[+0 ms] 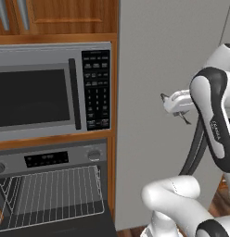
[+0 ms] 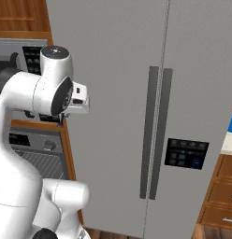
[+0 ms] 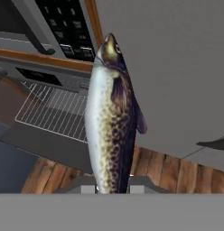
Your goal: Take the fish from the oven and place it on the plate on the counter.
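You've got fish (image 3: 109, 122) in gripper (image 3: 112, 187); jaws nearly closed, pinching tail end; body sticks straight out from hand, head far end, silver belly w/ dark speckled back. Left base view: gripper (image 1: 175, 105) up in front of grey fridge (image 1: 168, 55), right of oven (image 1: 52, 185); small fish bits poke out either side of hand. Oven door open; wire rack (image 1: 52, 196) pulled out, bare. Microwave (image 1: 52, 90) above oven. Right base view: blue plate (image 2: 231, 134) edge at far right.

No legible text (keypad labels blurred)
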Motion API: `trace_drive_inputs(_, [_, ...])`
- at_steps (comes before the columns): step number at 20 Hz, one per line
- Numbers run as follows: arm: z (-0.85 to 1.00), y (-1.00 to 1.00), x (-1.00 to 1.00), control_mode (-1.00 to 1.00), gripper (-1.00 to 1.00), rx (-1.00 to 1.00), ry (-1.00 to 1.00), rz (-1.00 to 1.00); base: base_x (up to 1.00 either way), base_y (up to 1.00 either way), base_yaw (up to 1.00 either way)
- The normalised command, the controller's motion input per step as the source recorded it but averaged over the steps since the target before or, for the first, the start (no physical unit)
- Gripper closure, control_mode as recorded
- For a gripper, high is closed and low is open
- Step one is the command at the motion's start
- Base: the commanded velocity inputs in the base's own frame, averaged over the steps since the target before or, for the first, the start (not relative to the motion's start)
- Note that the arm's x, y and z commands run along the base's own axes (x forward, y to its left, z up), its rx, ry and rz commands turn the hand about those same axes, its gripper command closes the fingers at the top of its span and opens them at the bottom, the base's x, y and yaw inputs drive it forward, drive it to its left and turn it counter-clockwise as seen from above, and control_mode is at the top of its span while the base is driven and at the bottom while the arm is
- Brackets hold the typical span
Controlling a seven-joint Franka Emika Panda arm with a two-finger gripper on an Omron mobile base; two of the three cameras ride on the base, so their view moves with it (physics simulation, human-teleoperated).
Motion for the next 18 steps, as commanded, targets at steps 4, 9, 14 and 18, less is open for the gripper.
trace_drive_inputs(4, [0.06, -0.32, -0.35, -1.0, 1.0, -0.29, 0.0, -0.06, 0.0, 0.0, 0.0])
trace_drive_inputs(9, [-0.07, 0.06, -0.76, -1.0, 1.0, -0.12, -0.03, -0.04, 0.0, 0.0, 0.0])
trace_drive_inputs(14, [0.0, 0.13, -0.19, -1.0, 1.0, -0.01, 0.0, 0.0, 0.0, 0.0, 0.0])
trace_drive_inputs(18, [0.0, 0.0, 0.0, -1.0, 1.0, 0.0, 0.0, 0.0, 0.0, 0.0, 0.0])
